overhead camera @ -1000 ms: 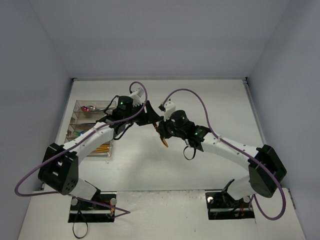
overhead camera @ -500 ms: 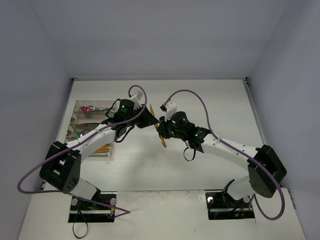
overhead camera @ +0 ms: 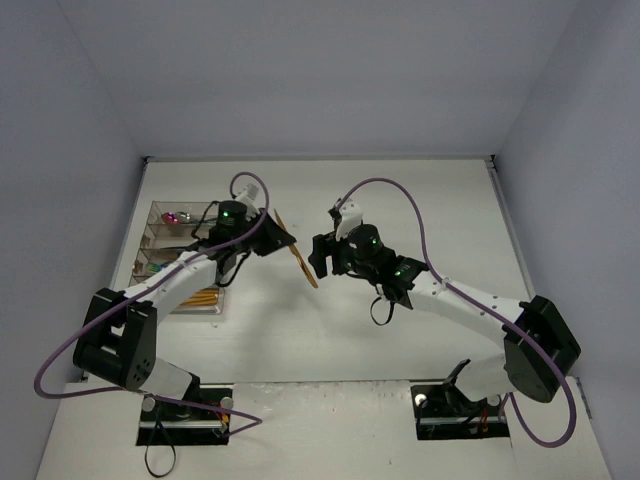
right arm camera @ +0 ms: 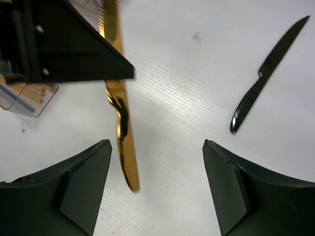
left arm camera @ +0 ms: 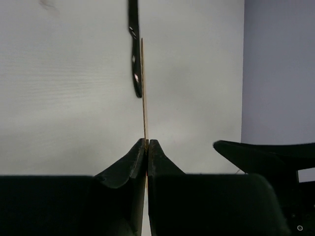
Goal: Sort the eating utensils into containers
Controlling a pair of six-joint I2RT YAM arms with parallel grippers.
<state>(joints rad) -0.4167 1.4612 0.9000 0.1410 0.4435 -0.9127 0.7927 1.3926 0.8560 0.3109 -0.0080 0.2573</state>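
Observation:
My left gripper [overhead camera: 276,238] [left arm camera: 147,142] is shut on a gold knife [overhead camera: 298,259], which the left wrist view shows edge-on as a thin line [left arm camera: 143,93]. The knife hangs above the table, and its free end [right arm camera: 121,129] slants down toward my right gripper [overhead camera: 318,256]. That gripper [right arm camera: 156,145] stands open, its fingers on either side of the knife's tip without touching it. A black knife [right arm camera: 268,73] [left arm camera: 134,49] lies flat on the table beyond. The clear tray of containers [overhead camera: 156,212] sits at the left, holding an iridescent pink spoon [overhead camera: 178,215] and gold pieces [overhead camera: 206,298].
A corner of the tray [right arm camera: 19,96], with blue and gold utensils in it, shows in the right wrist view under the left gripper's body. White walls close the table on three sides. Purple cables loop over both arms.

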